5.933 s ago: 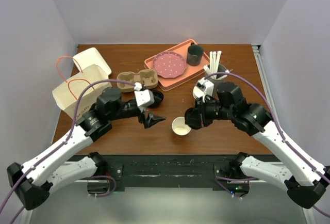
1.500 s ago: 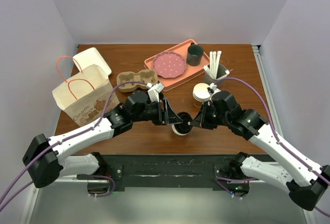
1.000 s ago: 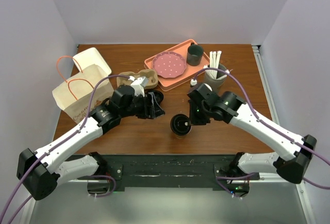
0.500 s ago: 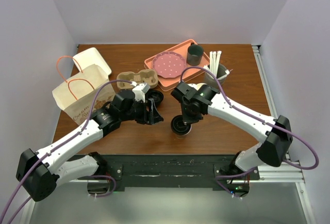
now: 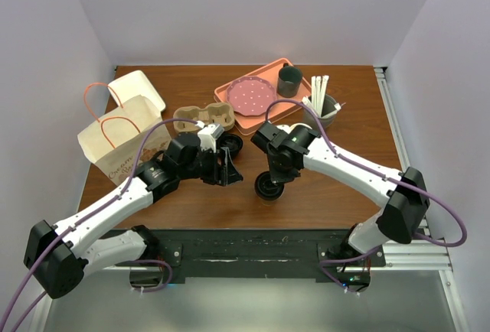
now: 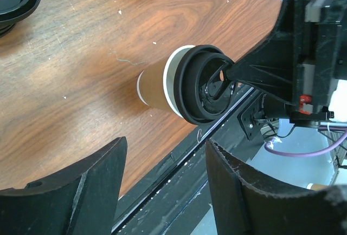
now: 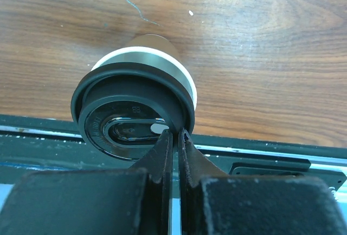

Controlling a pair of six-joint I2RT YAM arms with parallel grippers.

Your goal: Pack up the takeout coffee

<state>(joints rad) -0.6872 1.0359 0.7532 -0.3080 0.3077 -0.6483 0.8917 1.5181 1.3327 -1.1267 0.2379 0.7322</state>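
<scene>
A small brown kraft paper cup (image 6: 157, 86), capped with a round black plastic sip lid (image 7: 133, 110), stands upright near the front edge of the brown wooden counter (image 5: 344, 187), at lower centre of the overhead view. The right hand (image 7: 176, 135), fingers clenched almost together, rests its tips on the lid's rim. Just to its left, the left hand (image 6: 165, 145) is part open, released and empty, apart from the cup.

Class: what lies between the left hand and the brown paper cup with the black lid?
Nothing but bare wooden table, as the left wrist view shows, between the open left hand and the brown paper cup.
</scene>
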